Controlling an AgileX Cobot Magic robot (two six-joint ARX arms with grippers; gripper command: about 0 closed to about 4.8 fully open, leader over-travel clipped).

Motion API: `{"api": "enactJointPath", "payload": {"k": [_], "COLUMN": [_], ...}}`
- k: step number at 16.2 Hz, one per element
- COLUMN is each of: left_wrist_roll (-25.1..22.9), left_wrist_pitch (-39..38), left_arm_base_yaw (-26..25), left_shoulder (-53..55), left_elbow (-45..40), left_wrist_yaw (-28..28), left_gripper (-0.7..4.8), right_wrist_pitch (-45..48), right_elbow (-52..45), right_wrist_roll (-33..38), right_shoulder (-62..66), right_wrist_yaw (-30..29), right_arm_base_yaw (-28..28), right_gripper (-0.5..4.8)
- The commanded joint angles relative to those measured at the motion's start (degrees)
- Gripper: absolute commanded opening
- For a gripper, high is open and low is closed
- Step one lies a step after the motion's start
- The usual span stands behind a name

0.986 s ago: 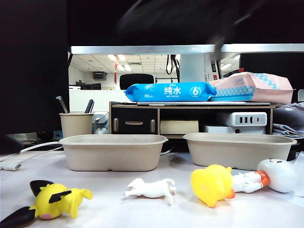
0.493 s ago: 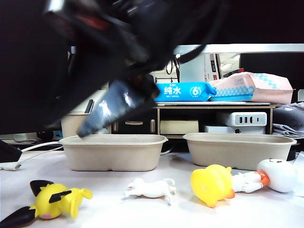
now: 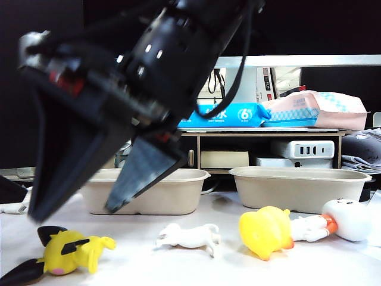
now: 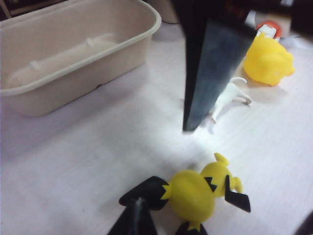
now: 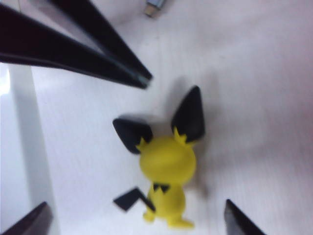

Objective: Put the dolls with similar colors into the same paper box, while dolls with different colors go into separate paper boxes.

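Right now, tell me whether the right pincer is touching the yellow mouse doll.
Apart. The exterior view shows the right pincer open above the yellow mouse doll, with bare table between fingertips and doll.

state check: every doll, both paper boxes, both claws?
yellow mouse doll: on table, unheld
white animal doll: on its side
yellow duck doll: tipped over
white round-headed doll: lying down
left paper box: empty
right paper box: upright
right claw: open above mouse doll
left claw: empty; open or closed, cannot tell

White desk (image 3: 333, 262) in foreground; at twelve o'clock, a dark wooden shelf unit (image 3: 268, 149) beneath a blue wet-wipes pack (image 3: 235, 115), backed by black panels and a ceiling-lit office beyond.
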State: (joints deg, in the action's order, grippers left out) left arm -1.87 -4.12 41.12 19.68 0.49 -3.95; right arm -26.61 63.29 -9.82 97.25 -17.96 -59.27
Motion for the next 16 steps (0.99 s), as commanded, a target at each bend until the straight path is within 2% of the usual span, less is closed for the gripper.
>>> {"api": "enactJointPath", "payload": {"k": [1,6,9,12,13,14,15,16], "left_wrist_roll": [-0.1,-0.1,-0.1,-0.1,-0.1,-0.1,-0.1,-0.1], "left_wrist_pitch": [0.3,0.3,0.3,0.3,0.3,0.3,0.3,0.3], "left_arm_base_yaw": [0.0,0.0,0.0,0.0,0.0,0.0,0.0,0.0], "left_shoulder": [0.0,0.0,0.0,0.0,0.0,0.0,0.0,0.0], "left_elbow": [0.1,0.1,0.1,0.1,0.1,0.1,0.1,0.1], "left_wrist_yaw": [-0.1,-0.1,-0.1,-0.1,-0.1,-0.1,-0.1,-0.1], "left_gripper": [-0.05,-0.05,-0.05,-0.05,-0.05,-0.05,-0.05,-0.05], "right_wrist_pitch": [3.1,4.6,4.9,5.4,6.0,6.4,6.7,6.8], "right_elbow": [0.3,0.5,0.5,0.5,0.5,0.5,0.5,0.5], "right_wrist_roll": [-1.0,-1.2,-1.2,-1.2,-1.1,-1.1,-1.1,-1.1], "right_shoulder": [2.0,5.1,6.3,6.4,6.4,6.4,6.4,6.4], "right_wrist_yaw": [0.8,2.9,2.9,2.9,3.1,3.1,3.9,5.4], "right_arm_base_yaw": [0.0,-0.3,-0.5,-0.5,-0.5,-0.5,-0.5,-0.5], "right_gripper": [4.79,4.79,3.78,2.08,1.87,1.25,0.92,0.91]}}
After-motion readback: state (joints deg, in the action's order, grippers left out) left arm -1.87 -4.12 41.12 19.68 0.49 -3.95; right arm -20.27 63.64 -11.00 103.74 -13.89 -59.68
